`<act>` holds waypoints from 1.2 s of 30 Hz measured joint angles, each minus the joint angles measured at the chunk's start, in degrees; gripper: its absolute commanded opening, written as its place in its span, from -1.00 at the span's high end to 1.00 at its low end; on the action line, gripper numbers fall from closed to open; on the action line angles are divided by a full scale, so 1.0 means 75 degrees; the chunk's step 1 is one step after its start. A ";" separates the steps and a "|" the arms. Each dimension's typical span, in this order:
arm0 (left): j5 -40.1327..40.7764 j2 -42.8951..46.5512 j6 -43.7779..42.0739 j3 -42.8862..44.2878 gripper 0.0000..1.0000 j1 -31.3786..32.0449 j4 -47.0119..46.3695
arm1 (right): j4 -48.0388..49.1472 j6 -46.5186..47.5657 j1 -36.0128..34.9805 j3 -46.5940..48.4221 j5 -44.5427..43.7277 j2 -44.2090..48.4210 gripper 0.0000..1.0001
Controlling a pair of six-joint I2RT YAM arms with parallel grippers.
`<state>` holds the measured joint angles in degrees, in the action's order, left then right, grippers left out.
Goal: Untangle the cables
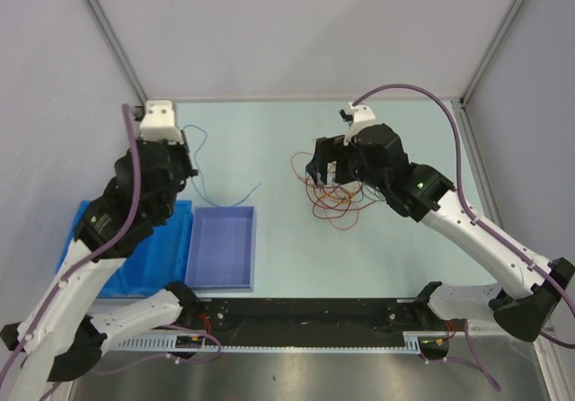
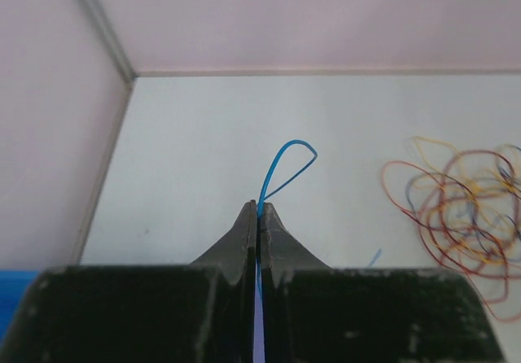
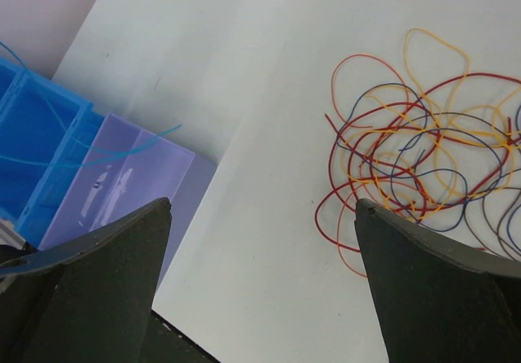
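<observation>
Cables (image 1: 334,199) in a red, orange and yellow knot on the pale surface (image 1: 269,140), beneath the right claw (image 3: 264,204), wide open and empty. Separation in hand: one blue cable (image 2: 293,142) apart from the knot, pinched in the closed left claw (image 2: 258,210). Next, probably: setting it aside, then lifting a single outer strand.

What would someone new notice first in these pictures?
The tangle of red, orange, yellow and dark cables lies right of centre, with the right hand open just beside it. On the left, the left hand is shut on a single blue cable, near a blue tray and a purple tray.
</observation>
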<state>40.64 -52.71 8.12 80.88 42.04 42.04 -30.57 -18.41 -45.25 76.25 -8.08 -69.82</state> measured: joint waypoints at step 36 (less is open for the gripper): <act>0.0554 -0.0061 0.1434 -0.0839 0.99 -0.8781 0.0766 | 0.0577 -0.1163 -0.1635 -0.0108 0.1886 -0.1244 -0.92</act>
<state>44.80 -53.17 18.87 74.59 -23.81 47.79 -26.24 -27.14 -57.52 75.44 6.07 -79.15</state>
